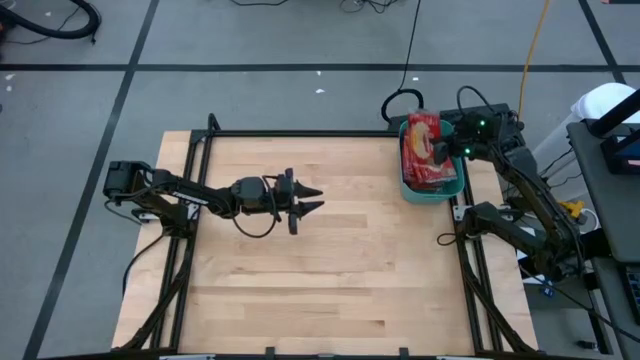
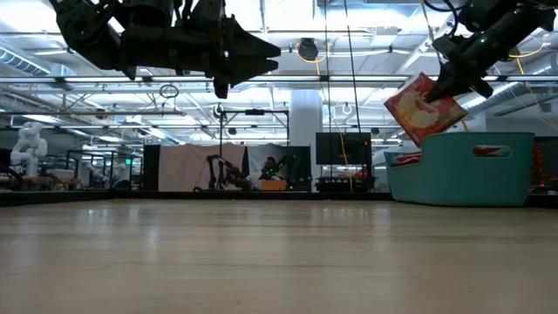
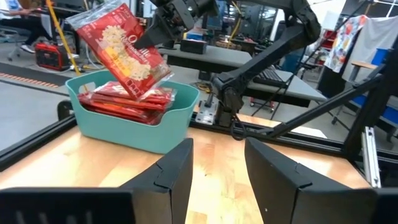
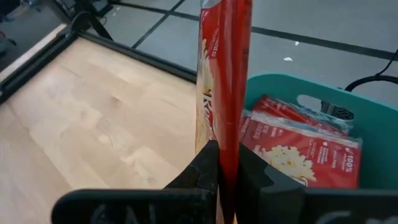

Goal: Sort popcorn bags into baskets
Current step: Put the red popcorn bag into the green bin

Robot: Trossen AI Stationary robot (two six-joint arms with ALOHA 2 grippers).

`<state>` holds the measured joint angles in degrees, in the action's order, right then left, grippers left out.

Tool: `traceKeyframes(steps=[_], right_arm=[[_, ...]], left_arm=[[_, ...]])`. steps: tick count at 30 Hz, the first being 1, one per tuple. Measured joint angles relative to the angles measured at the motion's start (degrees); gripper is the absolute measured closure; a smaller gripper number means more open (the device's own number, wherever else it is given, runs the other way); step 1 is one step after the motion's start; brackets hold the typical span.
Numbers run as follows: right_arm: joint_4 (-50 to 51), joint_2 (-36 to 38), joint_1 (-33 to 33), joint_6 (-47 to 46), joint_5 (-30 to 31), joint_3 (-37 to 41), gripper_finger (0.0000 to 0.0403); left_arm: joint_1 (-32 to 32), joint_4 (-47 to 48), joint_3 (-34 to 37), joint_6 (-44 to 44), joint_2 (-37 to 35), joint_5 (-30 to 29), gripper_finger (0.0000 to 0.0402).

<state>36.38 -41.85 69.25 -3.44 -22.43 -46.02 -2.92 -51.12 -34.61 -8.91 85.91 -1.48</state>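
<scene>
The right gripper (image 4: 227, 163) has its fingers clamped on a popcorn bag (image 2: 425, 108) above the teal basket (image 3: 165, 127). The left gripper (image 1: 310, 200) hovers over the table (image 1: 350, 270), fingers apart and holding nothing.

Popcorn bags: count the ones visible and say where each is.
At least 3: one popcorn bag held by the right gripper above the teal basket; a stack inside, with more possibly hidden.
</scene>
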Motion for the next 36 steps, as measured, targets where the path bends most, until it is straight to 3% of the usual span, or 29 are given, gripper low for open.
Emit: traceKeyframes(steps=[8, 14, 25, 30, 36], right_arm=[[7.0, 3.2, -2.0, -4.8, 0.4, 0.0, 0.0390], [9.4, 10.0, -7.1, -8.1, 10.6, 1.8, 0.0390], [8.5, 10.2, -7.3, -8.9, 16.3, 4.7, 0.0386], [8.6, 8.8, -7.2, -7.9, 21.2, 4.7, 0.0358], [9.3, 7.3, -7.2, -7.0, 25.2, 4.8, 0.0292]], left_arm=[[0.4, 0.1, 0.0, -0.2, 0.0, 0.6, 0.0258], [0.7, 0.1, 0.0, 1.0, 0.0, 0.6, 0.0264], [0.7, 0.0, 0.0, 1.3, 0.0, 0.6, 0.0257], [0.7, 0.0, 0.0, 1.2, 0.0, 0.6, 0.0256], [0.7, 0.0, 0.0, 1.2, 0.0, 0.6, 0.0256]])
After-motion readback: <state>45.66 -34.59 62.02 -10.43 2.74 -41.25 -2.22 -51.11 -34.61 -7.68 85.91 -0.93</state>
